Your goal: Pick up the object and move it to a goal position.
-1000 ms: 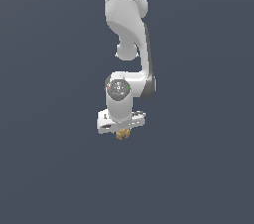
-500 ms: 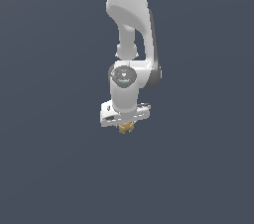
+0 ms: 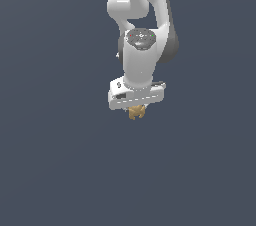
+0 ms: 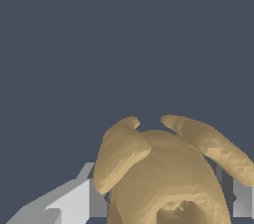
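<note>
Tan-gold knobbly object (image 3: 136, 112) hangs just under the white gripper (image 3: 135, 106), pinched between the fingers (image 4: 74, 203); wrist view shows it filling the gap with two nubs poking out past the pads. Gripper closed down to the object's width, holding it. Grip sits on the body, nubs left free, probably so it won't twist out during transfer. No goal marker visible; plain dark background (image 3: 50, 160) all round, so progress toward goal can't be judged.
</note>
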